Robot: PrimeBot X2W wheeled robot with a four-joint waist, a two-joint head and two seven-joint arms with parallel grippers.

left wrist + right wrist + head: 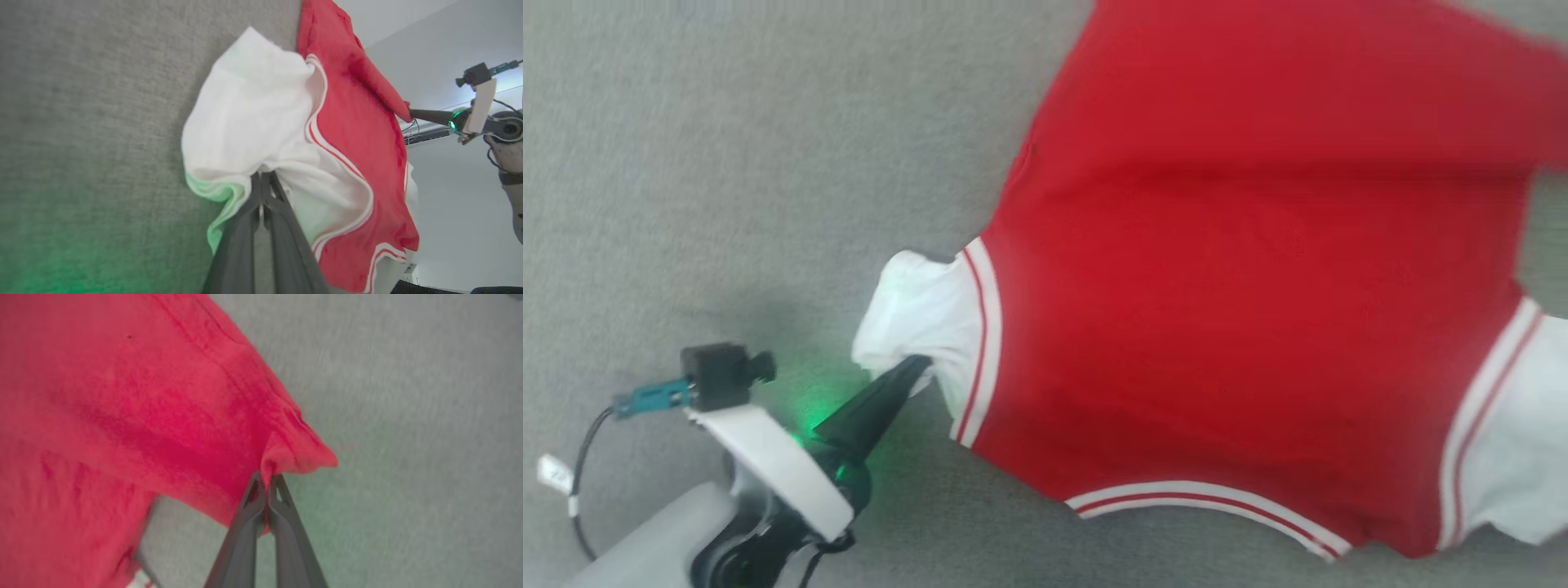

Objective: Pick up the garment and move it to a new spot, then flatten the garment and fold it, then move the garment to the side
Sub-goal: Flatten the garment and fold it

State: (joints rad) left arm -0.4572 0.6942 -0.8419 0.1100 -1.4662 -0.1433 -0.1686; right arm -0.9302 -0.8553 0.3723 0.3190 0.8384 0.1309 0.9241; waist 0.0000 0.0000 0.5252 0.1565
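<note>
The garment (1241, 286) is a red jersey with short white sleeves and white-and-red striped trim, stretched out over a grey surface, plain red side up. Its print is hidden. My left gripper (916, 367) is shut on the short white sleeve at the jersey's left; the left wrist view shows the garment (286, 134) bunched at that gripper (261, 176). In the right wrist view my right gripper (267, 478) is shut on a red corner of the garment (135, 416). The left wrist view also catches the right gripper (410, 113) pinching the far red corner, lifted off the surface.
Grey fabric surface (727, 163) spreads on all sides of the jersey. A green light glows at my left wrist (817, 429). A pale wall (449, 196) lies beyond the surface's edge in the left wrist view.
</note>
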